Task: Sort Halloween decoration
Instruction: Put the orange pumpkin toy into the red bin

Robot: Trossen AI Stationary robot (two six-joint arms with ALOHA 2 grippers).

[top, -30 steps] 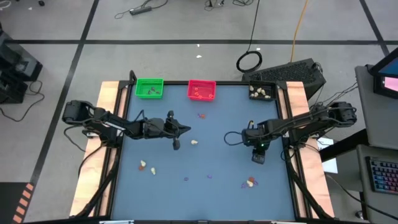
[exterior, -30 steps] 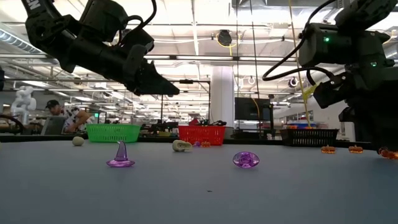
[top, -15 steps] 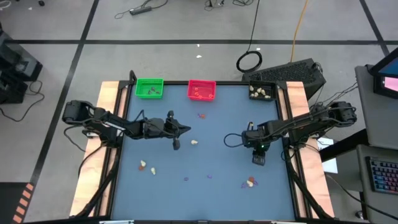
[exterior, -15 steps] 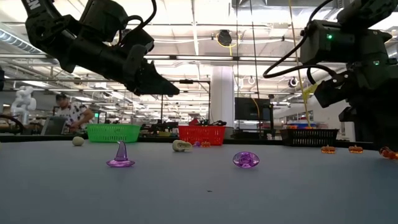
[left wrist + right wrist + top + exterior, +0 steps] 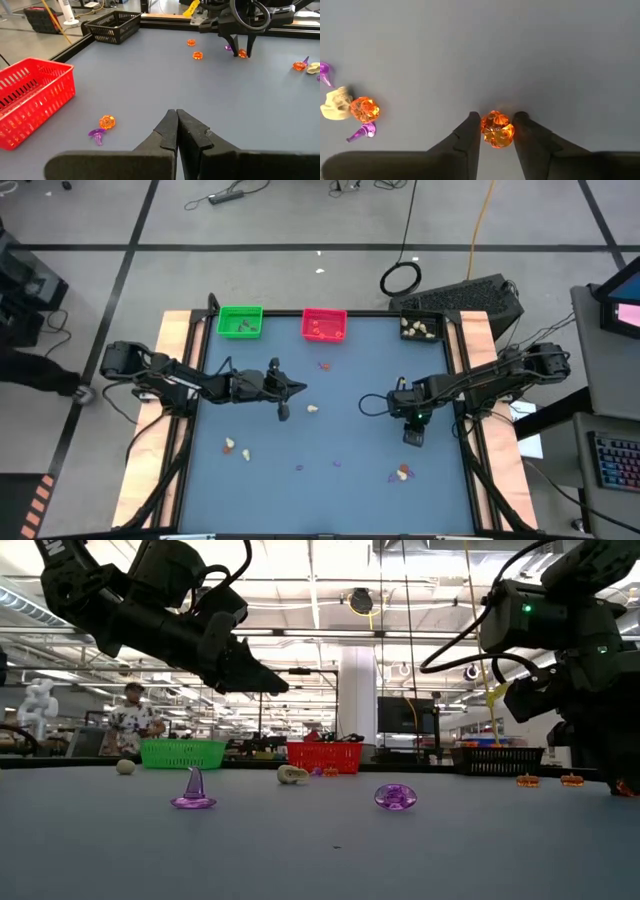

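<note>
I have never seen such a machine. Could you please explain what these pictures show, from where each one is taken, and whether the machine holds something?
These are two dark robot arms working at a blue table. One picture looks down from above, one looks level across the table top, and two come from cameras on the arms' wrists. Small Halloween trinkets lie scattered: a purple witch hat, orange pumpkins, cream skulls. At the far edge stand a green basket, a red basket and a black basket. The right gripper is down at the table, its jaws either side of an orange pumpkin and almost touching it; it is not lifted. The left gripper hangs above the table, jaws shut, holding nothing.
</note>
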